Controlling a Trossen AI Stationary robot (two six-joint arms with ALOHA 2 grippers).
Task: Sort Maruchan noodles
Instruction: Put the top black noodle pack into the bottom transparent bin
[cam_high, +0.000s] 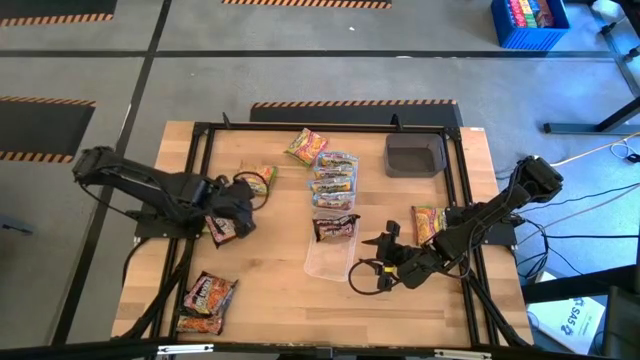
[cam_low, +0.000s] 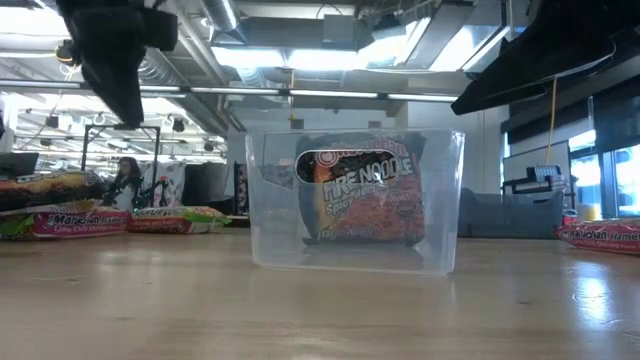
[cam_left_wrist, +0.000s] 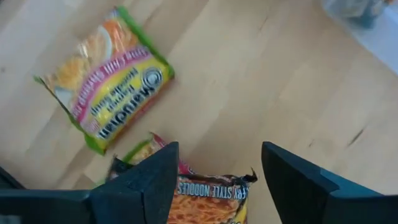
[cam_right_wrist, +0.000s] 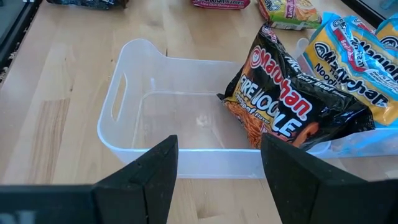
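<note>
Left tool (cam_left_wrist: 214, 180) gapes over a dark packet (cam_left_wrist: 208, 199); right tool (cam_right_wrist: 217, 174), empty and open, faces the clear tub's (cam_right_wrist: 124, 106) rim.

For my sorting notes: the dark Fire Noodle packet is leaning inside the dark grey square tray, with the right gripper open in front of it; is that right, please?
Not quite: the dark Fire Noodle packet leans inside the clear plastic tub, not the dark grey square tray, which stands apart near the table's far edge. The right wrist view shows this, and the high view confirms it. The right gripper is indeed open in front of it.
</note>
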